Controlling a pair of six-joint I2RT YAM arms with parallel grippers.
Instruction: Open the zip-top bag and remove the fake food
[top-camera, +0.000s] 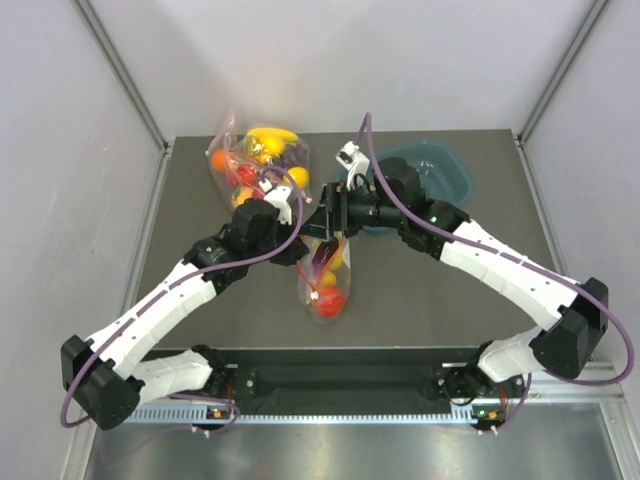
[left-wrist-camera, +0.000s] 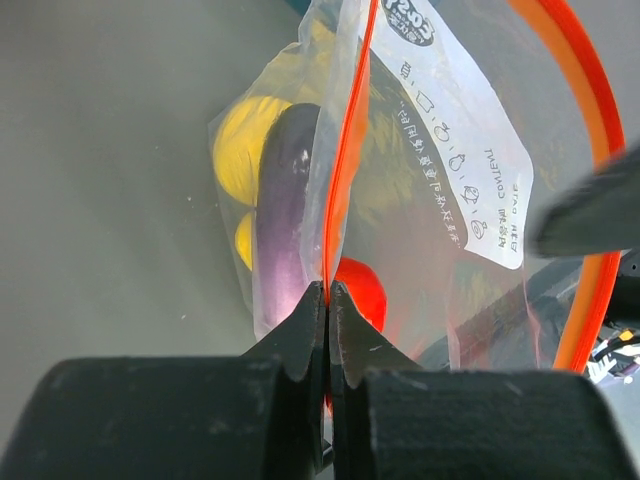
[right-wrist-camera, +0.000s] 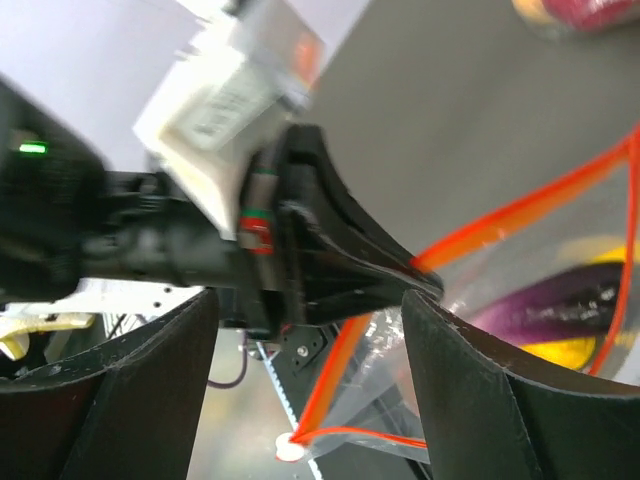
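The zip-top bag (top-camera: 326, 282) lies mid-table, lifted at its top, with a red tomato (top-camera: 329, 298) at its near end. My left gripper (top-camera: 306, 240) is shut on one side of the orange zip strip (left-wrist-camera: 345, 160); the pinch shows in the left wrist view (left-wrist-camera: 327, 292). Behind the plastic are a purple eggplant (left-wrist-camera: 285, 205), a yellow fruit (left-wrist-camera: 240, 145) and the tomato (left-wrist-camera: 366, 290). My right gripper (top-camera: 328, 232) is open in the right wrist view (right-wrist-camera: 310, 295), straddling the left fingers (right-wrist-camera: 345, 265) and the parted bag mouth (right-wrist-camera: 350, 400). It holds nothing.
A second clear bag (top-camera: 256, 160) with a banana and an orange lies at the back left. A teal bowl (top-camera: 445, 170) stands at the back right, behind the right arm. Grey walls close the table's sides.
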